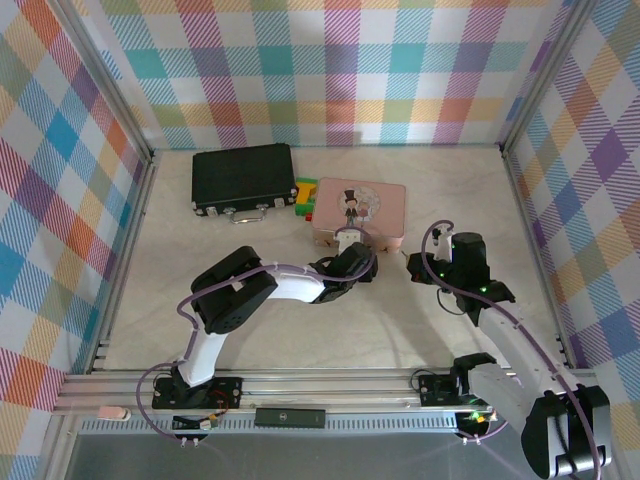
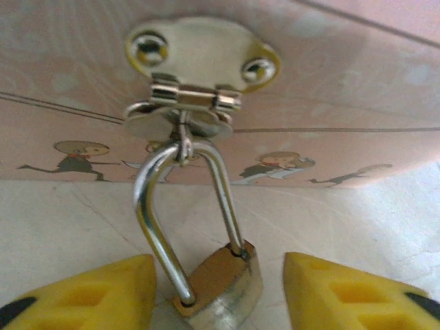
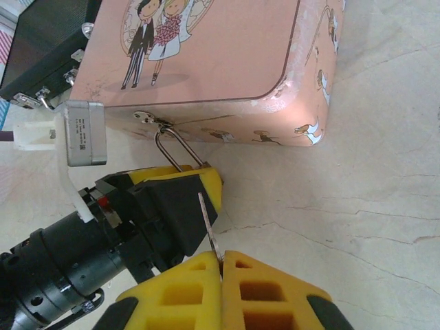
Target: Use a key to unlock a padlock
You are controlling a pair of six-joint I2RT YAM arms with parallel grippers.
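Note:
A small brass padlock [image 2: 223,285] hangs by its silver shackle [image 2: 155,206] from the hasp [image 2: 199,55] on the front wall of the pink tin box [image 1: 362,205]. My left gripper [image 2: 218,267] is open. Its yellow fingers [image 2: 103,295] stand on either side of the padlock body, with a small gap on each side. My right gripper [image 3: 221,258] is shut on a thin silver key [image 3: 208,223]. The key's blade sticks up toward the left gripper [image 3: 175,206] and the shackle [image 3: 175,150]. In the top view the right gripper [image 1: 420,268] sits just right of the left gripper [image 1: 352,258].
A black case [image 1: 243,178] lies at the back left of the pink box, with coloured toy blocks [image 1: 305,195] between them. Checkered walls close in the table on three sides. Bare tabletop [image 1: 330,335] stretches between the arms and the near rail.

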